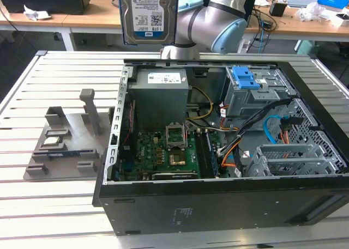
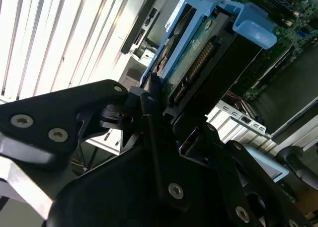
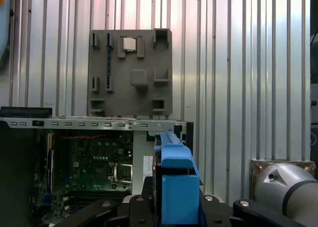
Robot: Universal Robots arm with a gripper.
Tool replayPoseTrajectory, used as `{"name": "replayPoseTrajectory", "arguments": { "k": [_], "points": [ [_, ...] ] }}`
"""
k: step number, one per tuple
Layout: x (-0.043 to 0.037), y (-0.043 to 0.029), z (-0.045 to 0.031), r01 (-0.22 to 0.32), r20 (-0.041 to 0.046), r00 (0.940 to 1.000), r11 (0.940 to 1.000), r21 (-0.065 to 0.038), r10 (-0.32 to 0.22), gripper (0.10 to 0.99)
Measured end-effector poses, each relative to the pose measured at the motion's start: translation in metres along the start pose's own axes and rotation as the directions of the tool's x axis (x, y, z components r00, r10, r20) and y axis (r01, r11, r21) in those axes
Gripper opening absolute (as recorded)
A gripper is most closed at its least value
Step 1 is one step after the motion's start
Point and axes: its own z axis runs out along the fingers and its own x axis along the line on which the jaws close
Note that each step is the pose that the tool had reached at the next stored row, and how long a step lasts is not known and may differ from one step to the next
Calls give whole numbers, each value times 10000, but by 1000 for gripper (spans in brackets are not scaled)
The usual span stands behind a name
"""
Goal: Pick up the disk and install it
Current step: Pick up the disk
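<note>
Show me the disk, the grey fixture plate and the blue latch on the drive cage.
disk (image 1: 148, 14), exterior view, label face.
grey fixture plate (image 3: 124, 103), first wrist view, bare flat surface.
blue latch (image 1: 245, 79), exterior view, its top face.

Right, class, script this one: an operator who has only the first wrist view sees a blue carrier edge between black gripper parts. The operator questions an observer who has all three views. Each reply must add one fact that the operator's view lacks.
Operator: Is my load in the air?
Observer: Yes. In the exterior view the disk hangs upright, clear of the open case, with its label facing the camera.
Operator: What else is inside, past the board I can see?
Observer: In the exterior view a grey drive cage with a blue latch on top sits in the case's far corner, toward the exterior view's right.
</note>
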Motion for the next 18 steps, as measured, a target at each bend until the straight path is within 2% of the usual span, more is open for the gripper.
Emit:
{"name": "replayPoseTrajectory", "arguments": {
  "k": [2, 4, 7, 9, 11, 13, 18],
  "points": [
    [1, -69, -3, 1, 0, 10000, 10000, 0, -1, 365],
    [4, -181, -8, 1, 0, 10000, 10000, -1, -1, 365],
    [6, -312, -14, 1, 0, 10000, 10000, -1, -1, 365],
    [9, -440, -20, 1, 0, 10000, 10000, -2, -1, 365],
    [10, -506, -22, 0, 0, 10000, 10000, -1, 0, 365],
    [13, -632, -28, 2, 0, 10000, 10000, -2, -2, 365],
    [16, -795, -35, 0, 0, 10000, 10000, -2, 0, 365]
  ]
}}
